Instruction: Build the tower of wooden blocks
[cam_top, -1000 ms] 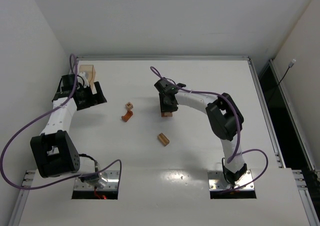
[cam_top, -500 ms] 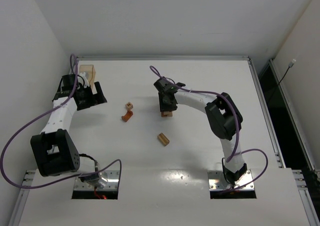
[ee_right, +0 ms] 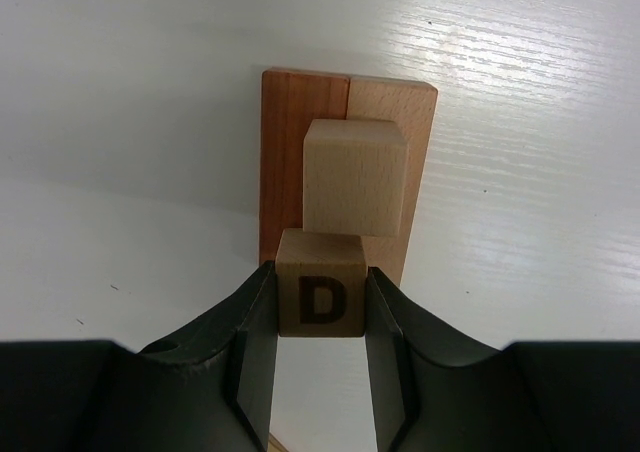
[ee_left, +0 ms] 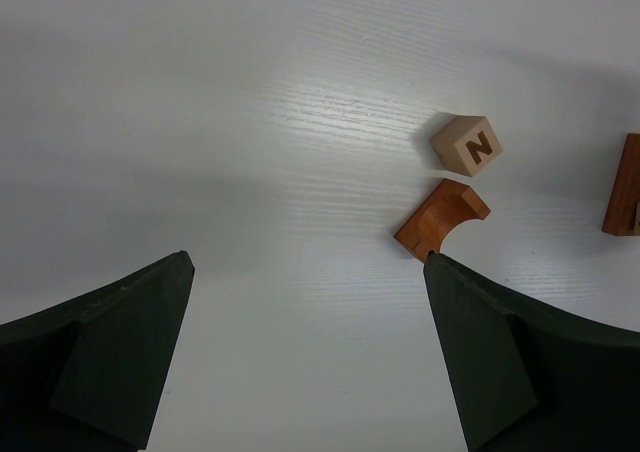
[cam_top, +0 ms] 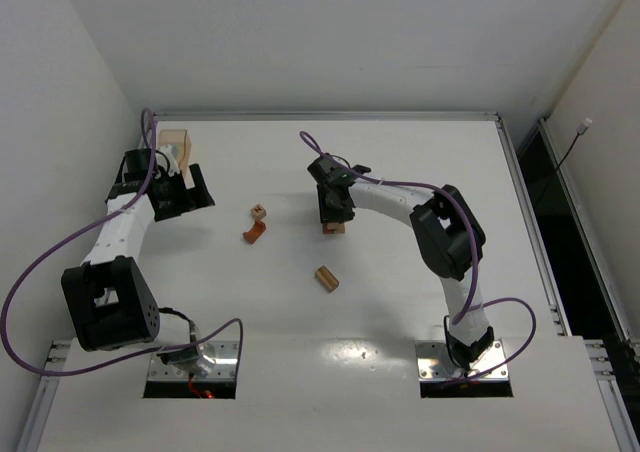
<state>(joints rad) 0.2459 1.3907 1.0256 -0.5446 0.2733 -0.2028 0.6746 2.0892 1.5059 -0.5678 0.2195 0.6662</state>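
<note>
White tabletop [cam_top: 420, 162] is carrying the tower start: plain cube [ee_right: 355, 177] atop two bars [ee_right: 300, 132]. Right gripper [cam_top: 333, 217] is clamping the D cube [ee_right: 320, 297] at that cube's six o'clock, perhaps touching the bars; it should be settling flush before releasing. Left gripper [ee_left: 307, 262] is hanging agape, empty, toward nine o'clock.

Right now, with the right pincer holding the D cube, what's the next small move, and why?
Probably ease the D cube straight down onto the two side-by-side bars, next to the plain cube. The right pincer is shut on it beside that cube, but whether it rests on the bars yet is unclear.
</note>
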